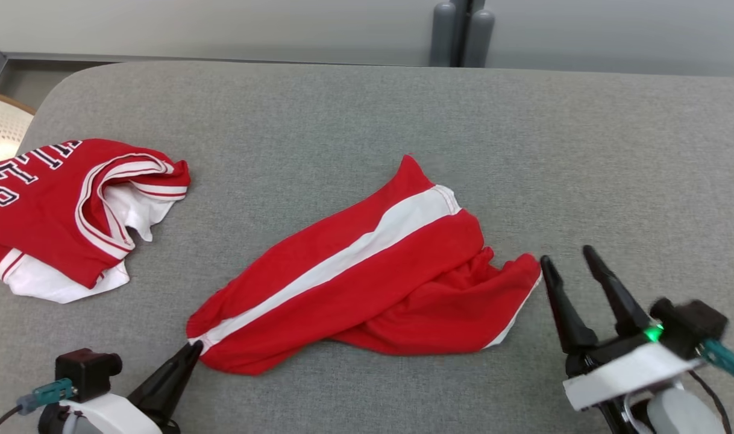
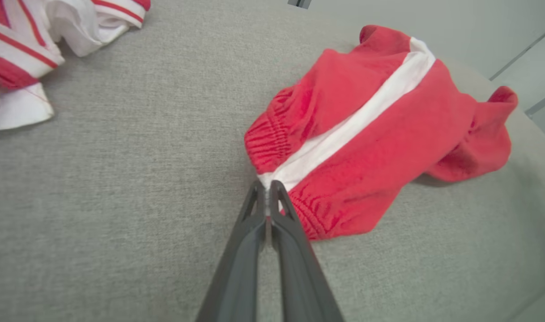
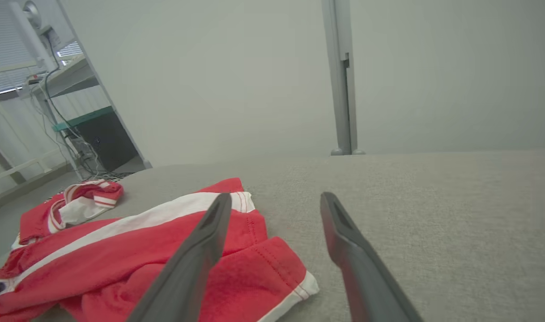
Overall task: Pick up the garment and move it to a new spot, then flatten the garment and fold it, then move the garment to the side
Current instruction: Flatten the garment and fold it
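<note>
A broad grey woven-fabric cushion top (image 1: 367,102) spreads in front of me, with a pale wall and a grey post (image 1: 463,30) behind its far edge. The red cloth shorts with a white side stripe (image 1: 367,271) lie crumpled near the middle of that surface, elastic waistband toward my left and leg hems toward my right. Well apart from them, at my far left, sits a bunched red and white jersey with dark lettering (image 1: 59,211).

My left gripper (image 1: 191,351) has its jaws pressed together on the very rim of the waistband, right where the white stripe ends. The bite looks thin, so I judge a lift or a sharp pull could let the cloth slide out. Held by that one corner alone, the shorts would likely hang twisted, with the tucked-under leg bunched, and flattening would get harder. Dragging them leftward risks running into the jersey.

My right gripper (image 1: 566,258) has its jaws wide apart on nothing, the tips just beside the nearer leg hem. Closing here would probably catch air or pinch the cushion cover, not the hem.

My left arm comes in low from the lower left, fingers slanting up and to the right, close to the surface. My right arm enters from the lower right, fingers pointing up and a little left, looking along the cushion at a shallow angle.
</note>
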Robot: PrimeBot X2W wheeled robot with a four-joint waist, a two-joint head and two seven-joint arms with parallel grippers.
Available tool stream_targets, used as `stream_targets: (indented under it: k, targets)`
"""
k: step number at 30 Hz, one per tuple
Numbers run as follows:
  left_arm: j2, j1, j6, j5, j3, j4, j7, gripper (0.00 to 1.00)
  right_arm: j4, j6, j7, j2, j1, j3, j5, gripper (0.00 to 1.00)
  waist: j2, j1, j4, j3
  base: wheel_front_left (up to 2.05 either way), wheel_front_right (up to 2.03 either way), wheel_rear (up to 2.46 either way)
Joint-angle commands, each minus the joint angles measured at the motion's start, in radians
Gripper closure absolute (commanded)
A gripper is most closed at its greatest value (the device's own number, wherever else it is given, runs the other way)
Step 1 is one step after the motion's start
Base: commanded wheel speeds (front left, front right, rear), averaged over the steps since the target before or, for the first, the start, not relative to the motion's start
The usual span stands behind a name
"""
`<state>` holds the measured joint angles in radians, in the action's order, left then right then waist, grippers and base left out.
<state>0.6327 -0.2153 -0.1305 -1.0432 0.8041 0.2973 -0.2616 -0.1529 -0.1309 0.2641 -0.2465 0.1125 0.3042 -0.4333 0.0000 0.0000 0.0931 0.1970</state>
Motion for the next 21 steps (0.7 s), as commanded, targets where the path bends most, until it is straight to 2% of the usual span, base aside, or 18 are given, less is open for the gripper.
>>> stream_targets:
  k: [1,3,5,7,10,15,21]
  targets:
    - [0.012,-0.021,0.000,-0.003,-0.006,0.020,-0.005,1.00,-0.046,0.000,-0.028,-0.054,0.068,0.072,-0.085,0.00,0.0000,0.0000,0.011,0.007,0.00,0.00,0.00]
    - [0.017,-0.034,0.000,0.000,-0.006,0.041,-0.005,1.00,-0.077,0.000,-0.103,-0.106,0.157,0.162,-0.199,0.00,0.0000,0.0000,0.018,0.014,0.00,0.00,0.00]
    - [0.016,-0.047,0.000,0.001,-0.004,0.059,-0.005,1.00,-0.087,0.000,-0.204,-0.131,0.235,0.234,-0.341,0.00,0.0000,0.0000,0.024,0.023,0.00,0.00,0.00]
    - [0.016,-0.066,0.000,-0.001,0.003,0.075,-0.005,1.00,-0.092,0.000,-0.320,-0.146,0.312,0.273,-0.503,0.00,0.0000,0.0000,0.030,0.035,0.00,0.00,0.00]
    - [0.017,-0.099,0.000,-0.001,0.018,0.099,-0.005,1.00,-0.120,0.000,-0.501,-0.174,0.415,0.305,-0.686,0.00,0.0000,0.0000,0.041,0.054,0.00,0.00,0.00]
    - [0.014,-0.156,0.000,-0.014,0.050,0.137,-0.005,1.00,-0.179,0.000,-0.707,-0.202,0.532,0.350,-0.814,0.00,0.0000,0.0000,0.069,0.092,0.00,0.00,0.00]
    - [0.003,-0.215,0.000,-0.019,0.089,0.169,-0.005,1.00,-0.240,0.000,-0.810,-0.194,0.600,0.381,-0.879,0.00,0.0000,0.0000,0.096,0.126,0.00,0.00,0.00]
